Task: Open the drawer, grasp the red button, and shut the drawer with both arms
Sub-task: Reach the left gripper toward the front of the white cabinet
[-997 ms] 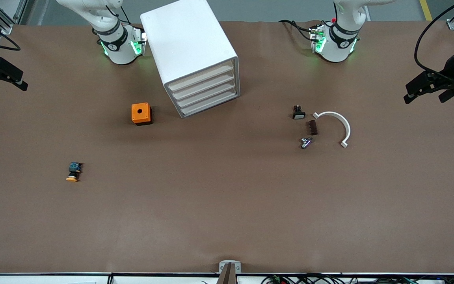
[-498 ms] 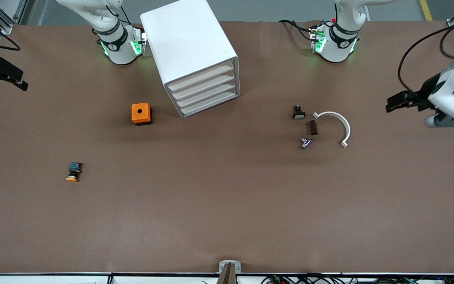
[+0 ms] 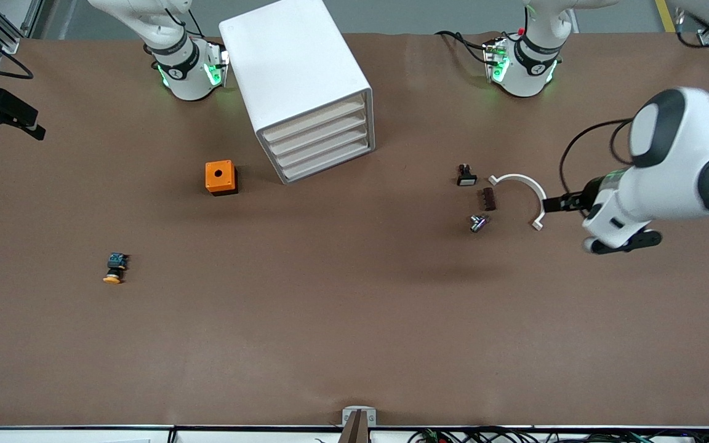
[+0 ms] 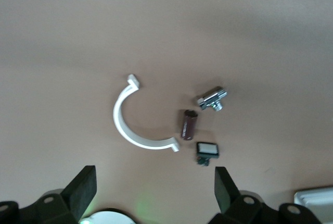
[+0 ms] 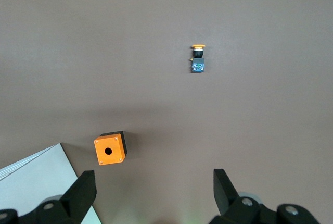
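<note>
Left end effector (image 3: 556,203) hangs over the bench (image 3: 354,320) at the left arm's end, just beside a white half-ring clamp (image 3: 524,195), and its wrist view shows the two fingers (image 4: 83,186) spread wide with nothing between them. Under it lie the clamp, a dark brown block (image 4: 189,124), a small chrome fitting (image 4: 212,98) and a little black switch with a white face (image 4: 207,150). The right end effector (image 3: 7,117) waits at the edge of the bench at the right arm's end, fingers (image 5: 82,191) likewise apart and empty. The drawer (image 3: 314,120), topmost of four in the white cabinet (image 3: 296,83), is fully pushed in, so the red button cannot be seen; I would guess it is inside. The cabinet sits close to the right arm's base, its front turned toward the front camera and slanted toward the left arm's end. The drawer lies well away from the left end effector, toward the right arm's end. An orange box (image 3: 220,177) and an orange-capped button (image 3: 114,268) lie on the right arm's side.
</note>
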`<state>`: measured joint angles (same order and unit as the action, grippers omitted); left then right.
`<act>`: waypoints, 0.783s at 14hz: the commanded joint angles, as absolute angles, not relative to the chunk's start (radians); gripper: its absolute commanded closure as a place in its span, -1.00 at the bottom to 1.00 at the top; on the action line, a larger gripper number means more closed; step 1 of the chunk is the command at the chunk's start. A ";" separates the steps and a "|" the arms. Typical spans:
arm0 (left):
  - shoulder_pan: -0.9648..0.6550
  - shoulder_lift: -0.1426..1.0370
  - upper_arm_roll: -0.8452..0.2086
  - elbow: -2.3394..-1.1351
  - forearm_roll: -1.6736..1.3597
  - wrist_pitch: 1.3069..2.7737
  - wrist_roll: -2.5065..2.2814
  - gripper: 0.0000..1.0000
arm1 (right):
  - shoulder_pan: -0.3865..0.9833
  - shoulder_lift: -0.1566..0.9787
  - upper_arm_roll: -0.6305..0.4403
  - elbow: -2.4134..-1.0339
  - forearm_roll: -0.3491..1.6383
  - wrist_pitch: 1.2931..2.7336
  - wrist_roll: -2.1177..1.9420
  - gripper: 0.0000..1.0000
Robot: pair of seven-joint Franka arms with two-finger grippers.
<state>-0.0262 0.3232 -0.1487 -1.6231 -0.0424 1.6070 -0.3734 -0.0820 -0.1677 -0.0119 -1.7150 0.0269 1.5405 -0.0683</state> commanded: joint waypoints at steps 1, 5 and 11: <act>-0.063 0.419 -0.152 -1.548 -0.051 1.588 -0.520 -1.00 | -0.083 -0.190 -0.011 -1.730 0.028 1.534 -0.054 -1.00; -0.141 0.497 -0.153 -1.514 -0.055 1.589 -0.719 -1.00 | -0.084 -0.190 -0.011 -1.732 0.028 1.534 -0.058 -1.00; -0.225 0.572 -0.153 -1.453 -0.271 1.580 -0.978 -1.00 | -0.083 -0.190 -0.012 -1.732 0.031 1.543 -0.066 -1.00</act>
<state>-0.1959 0.5496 -0.1546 -1.4945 -0.2303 1.6056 -0.9071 -0.0820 -0.1678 -0.0120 -1.7157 0.0269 1.5389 -0.0683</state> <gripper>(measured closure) 0.000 0.000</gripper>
